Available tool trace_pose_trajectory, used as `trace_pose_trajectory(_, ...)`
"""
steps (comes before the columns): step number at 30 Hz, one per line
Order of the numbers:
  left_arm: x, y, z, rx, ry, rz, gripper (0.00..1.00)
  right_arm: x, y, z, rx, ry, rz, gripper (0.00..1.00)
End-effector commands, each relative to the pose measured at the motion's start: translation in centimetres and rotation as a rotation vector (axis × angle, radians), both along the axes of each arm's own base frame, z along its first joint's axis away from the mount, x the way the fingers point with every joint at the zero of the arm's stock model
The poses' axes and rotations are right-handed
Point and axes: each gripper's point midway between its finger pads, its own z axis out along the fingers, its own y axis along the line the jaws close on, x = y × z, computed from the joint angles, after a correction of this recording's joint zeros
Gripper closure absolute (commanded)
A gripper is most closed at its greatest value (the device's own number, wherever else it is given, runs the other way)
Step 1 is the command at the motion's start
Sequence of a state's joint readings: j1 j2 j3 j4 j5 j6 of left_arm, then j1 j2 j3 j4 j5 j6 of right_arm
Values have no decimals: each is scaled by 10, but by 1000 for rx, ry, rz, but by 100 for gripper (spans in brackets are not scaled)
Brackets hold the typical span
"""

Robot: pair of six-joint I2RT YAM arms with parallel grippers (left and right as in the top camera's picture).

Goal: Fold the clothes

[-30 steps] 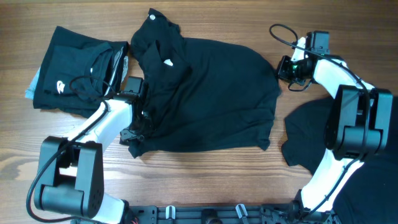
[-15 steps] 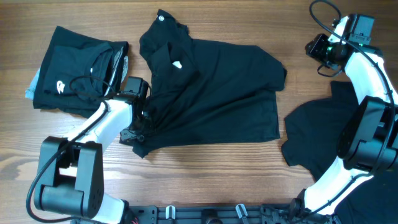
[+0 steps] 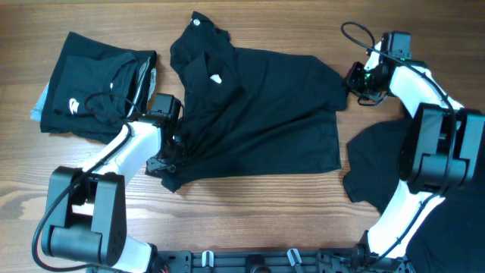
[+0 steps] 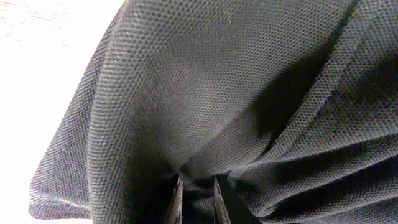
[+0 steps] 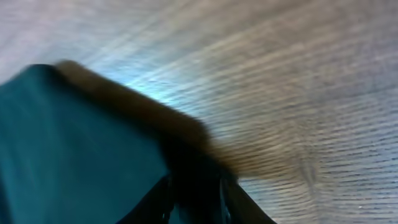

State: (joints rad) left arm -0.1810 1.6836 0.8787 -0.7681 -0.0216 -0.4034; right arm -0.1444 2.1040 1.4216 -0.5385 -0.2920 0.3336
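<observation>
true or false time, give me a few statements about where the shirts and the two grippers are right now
1. The left gripper pinches the near left corner of the spread shirt. True.
2. The spread shirt is already folded into a neat square. False: it lies open and creased, bunched toward the left gripper.
3. A folded pile of dark clothes lies at the left of the shirt. True.
4. The right gripper hovers over the folded pile. False: it is at the spread shirt's far right corner.
5. Another black garment lies by the right arm. True.
</observation>
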Motion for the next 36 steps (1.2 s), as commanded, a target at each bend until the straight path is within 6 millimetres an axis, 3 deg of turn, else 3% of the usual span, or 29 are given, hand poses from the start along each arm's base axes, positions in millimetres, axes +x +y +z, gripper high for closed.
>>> trace_pose_trajectory(1, -14, 15, -12, 57, 47, 27, 82, -5, 26, -9, 118, -4, 111, 90)
trace_pose_trajectory(3, -14, 15, -12, 56, 46, 27, 82, -2, 51, 8, 236, -87, 245, 96)
trace_pose_trajectory(7, -13, 15, -12, 55, 42, 27, 79, 3, 69, 37, 347, -165, 303, 95)
trace_pose_trajectory(10, -12, 14, -12, 55, 38, 27, 79, 12, 87, 75, 438, -304, 402, 96)
trace_pose_trajectory(13, -12, 13, -12, 47, 37, 28, 78, 28, 72, 89, 366, -335, 326, 96)
trace_pose_trajectory(18, -11, 12, -13, 39, 35, 28, 78, 59, 47, 131, 321, -521, 269, 96)
trace_pose_trajectory(20, -10, 11, -13, 38, 32, 28, 78, 73, 23, 144, 313, -584, 184, 94)
trace_pose_trajectory(22, -10, 12, -13, 38, 32, 28, 78, 78, 1, 142, 285, -573, 89, 80)
trace_pose_trajectory(23, -10, 12, -13, 38, 31, 28, 78, 78, -9, 139, 267, -563, 61, 66)
trace_pose_trajectory(26, -10, 12, -13, 38, 31, 28, 78, 68, -30, 122, 235, -489, -3, 59)
trace_pose_trajectory(29, -10, 11, -13, 38, 30, 28, 76, 47, -42, 99, 202, -372, -30, 58)
trace_pose_trajectory(32, -10, 11, -13, 38, 30, 28, 70, 10, -25, 74, 222, -195, 22, 59)
trace_pose_trajectory(36, -9, 11, -12, 36, 28, 28, 67, -9, -10, 58, 184, -93, 68, 67)
